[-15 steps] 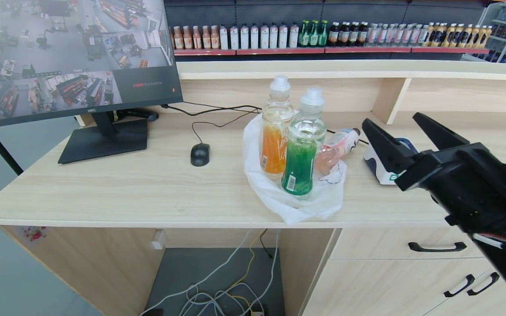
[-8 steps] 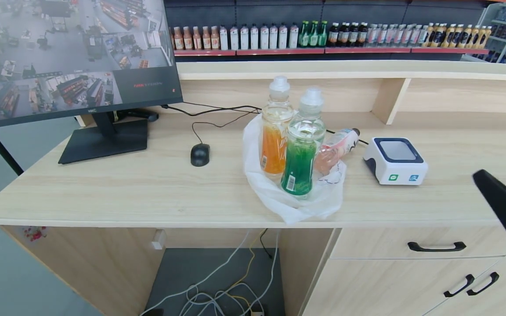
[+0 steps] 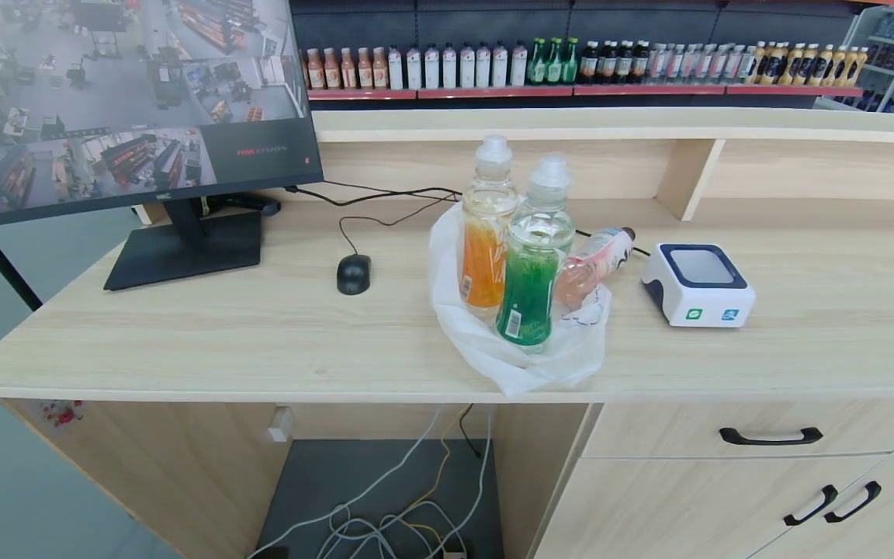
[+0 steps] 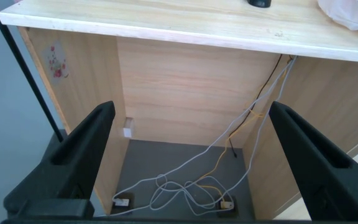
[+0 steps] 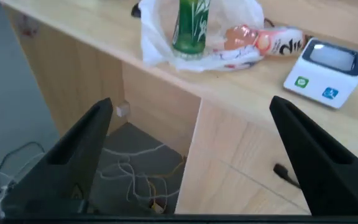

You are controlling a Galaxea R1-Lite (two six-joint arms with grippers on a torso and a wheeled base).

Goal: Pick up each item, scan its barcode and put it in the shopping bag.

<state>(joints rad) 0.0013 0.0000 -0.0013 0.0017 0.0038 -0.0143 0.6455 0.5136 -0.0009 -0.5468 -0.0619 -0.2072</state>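
Smooth, matt, pale wood-grain counter (image 3: 261,334). Past the matt black jaws of the right gripper (image 5: 191,106): a thin, crinkled white plastic bag (image 3: 524,371); a clear, glossy plastic green bottle (image 3: 528,291), orange bottle (image 3: 484,260) and pink bottle (image 3: 593,262); a scanner (image 3: 697,299) of smooth white plastic with a dark glossy window.

Left gripper (image 4: 191,109), right gripper (image 5: 191,104): jaws apart.

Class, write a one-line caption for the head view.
Orange bottle, green bottle and lying pink bottle on the shopping bag, beside the scanner.
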